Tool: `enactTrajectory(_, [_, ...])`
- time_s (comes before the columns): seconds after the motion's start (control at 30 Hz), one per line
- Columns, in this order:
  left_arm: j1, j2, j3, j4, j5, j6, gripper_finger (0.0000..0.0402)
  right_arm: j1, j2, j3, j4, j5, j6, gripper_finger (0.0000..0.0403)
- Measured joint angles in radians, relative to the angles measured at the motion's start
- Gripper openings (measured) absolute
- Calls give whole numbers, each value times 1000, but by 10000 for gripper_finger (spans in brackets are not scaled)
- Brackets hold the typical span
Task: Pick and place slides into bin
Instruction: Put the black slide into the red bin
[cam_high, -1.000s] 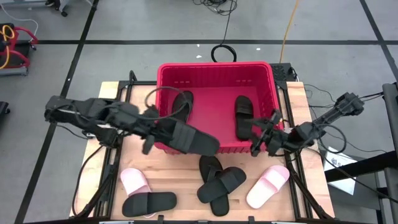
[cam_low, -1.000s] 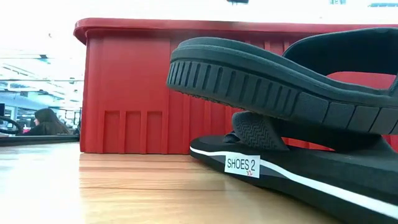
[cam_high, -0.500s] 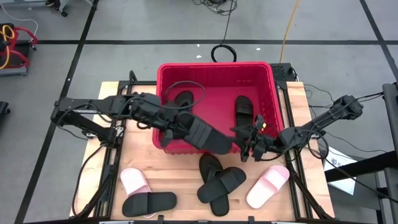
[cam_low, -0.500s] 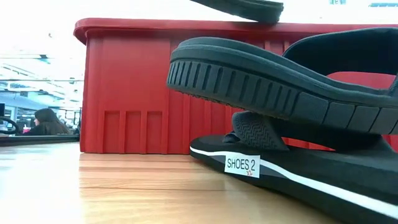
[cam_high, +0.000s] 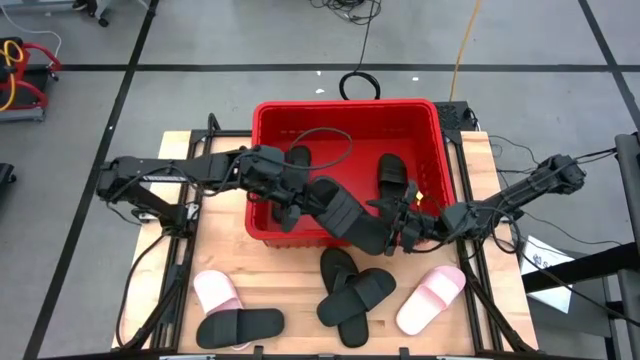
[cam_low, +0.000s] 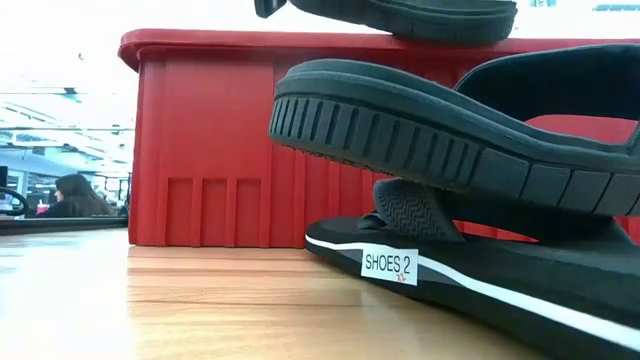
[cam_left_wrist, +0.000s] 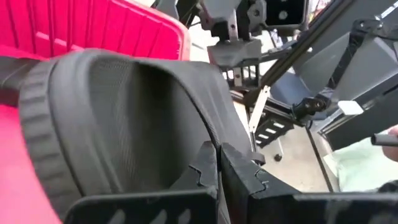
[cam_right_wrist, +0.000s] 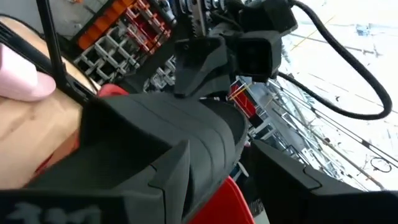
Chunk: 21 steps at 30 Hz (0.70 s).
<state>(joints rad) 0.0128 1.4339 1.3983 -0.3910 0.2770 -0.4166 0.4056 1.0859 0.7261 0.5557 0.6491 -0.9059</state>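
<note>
The left end effector (cam_high: 300, 204) clamps tight on a black slide (cam_high: 350, 218) over the red bin's (cam_high: 345, 110) near wall; release only once clear inside. The right end effector (cam_high: 408, 228) is partly open beside it, apparently holding nothing.

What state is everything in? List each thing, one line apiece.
left pincer, shut on the carried slide.
carried slide, lifted, over the bin's front rim.
right pincer, open, by the carried slide's end.
bin, upright, two black slides inside.
table slides, five outside the bin, four overlapping in two pairs.
</note>
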Motion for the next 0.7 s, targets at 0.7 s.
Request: enactTrajectory(0.7, [42, 7, 0, 28, 10, 58, 0, -12, -1, 0, -67, 3, 26, 160])
